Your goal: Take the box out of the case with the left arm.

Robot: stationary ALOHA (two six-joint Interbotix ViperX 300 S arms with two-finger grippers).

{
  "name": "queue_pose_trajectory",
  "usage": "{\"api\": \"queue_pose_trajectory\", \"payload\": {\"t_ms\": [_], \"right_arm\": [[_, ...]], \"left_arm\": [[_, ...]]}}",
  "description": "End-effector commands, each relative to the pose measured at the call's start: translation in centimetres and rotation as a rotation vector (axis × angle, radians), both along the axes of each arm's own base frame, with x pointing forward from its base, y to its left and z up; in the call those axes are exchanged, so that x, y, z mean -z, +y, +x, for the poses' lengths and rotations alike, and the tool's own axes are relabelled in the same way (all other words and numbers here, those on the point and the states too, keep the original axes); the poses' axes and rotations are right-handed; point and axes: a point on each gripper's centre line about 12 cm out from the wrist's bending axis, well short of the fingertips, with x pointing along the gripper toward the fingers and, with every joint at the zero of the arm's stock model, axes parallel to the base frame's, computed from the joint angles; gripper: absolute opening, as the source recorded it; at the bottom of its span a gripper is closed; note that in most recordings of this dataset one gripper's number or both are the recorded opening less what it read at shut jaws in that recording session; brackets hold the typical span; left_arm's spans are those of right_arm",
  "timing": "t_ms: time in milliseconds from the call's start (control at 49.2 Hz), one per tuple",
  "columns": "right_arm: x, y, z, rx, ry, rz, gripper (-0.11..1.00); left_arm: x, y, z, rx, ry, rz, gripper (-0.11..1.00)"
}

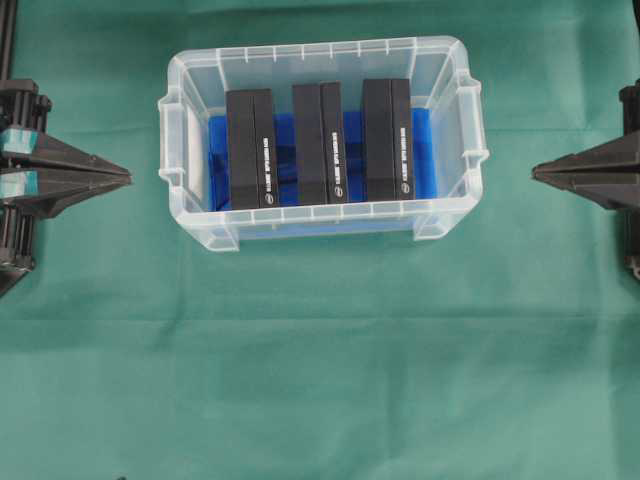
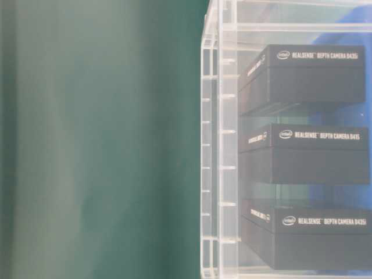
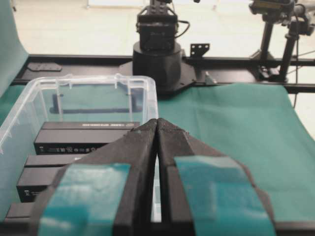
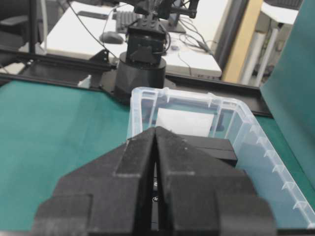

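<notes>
The clear case with blue lining stands on the green cloth at the top middle of the overhead view. Three black boxes stand side by side in it: a left box, a middle box and a right box. They also show through the case wall in the table-level view. My left gripper rests left of the case, shut and empty, its tips pointing at the case. My right gripper sits right of the case, tips together, holding nothing.
Green cloth covers the table on all sides of the case. The right arm's base stands beyond the cloth in the left wrist view, and the left arm's base in the right wrist view. A black frame rail runs behind.
</notes>
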Motion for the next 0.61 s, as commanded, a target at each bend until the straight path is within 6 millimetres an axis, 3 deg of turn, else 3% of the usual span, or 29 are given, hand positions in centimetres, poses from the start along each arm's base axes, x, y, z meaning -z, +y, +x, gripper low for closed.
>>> {"api": "queue_pose_trajectory", "payload": {"t_ms": [0, 264, 589], "right_arm": [[-0.3, 0.0, 0.2, 0.002, -0.006, 0.003, 0.00], [-1.5, 0.0, 0.8, 0.001, 0.123, 0.006, 0.00], [-9.1, 0.0, 1.0, -0.001, 0.075, 0.049, 0.00]], "left_arm": [[-1.2, 0.0, 0.3, 0.002, -0.009, 0.003, 0.02], [-1.9, 0.0, -0.2, 0.002, 0.017, -0.008, 0.02], [-7.7, 0.0, -1.1, 0.001, 0.003, -0.026, 0.02]]}}
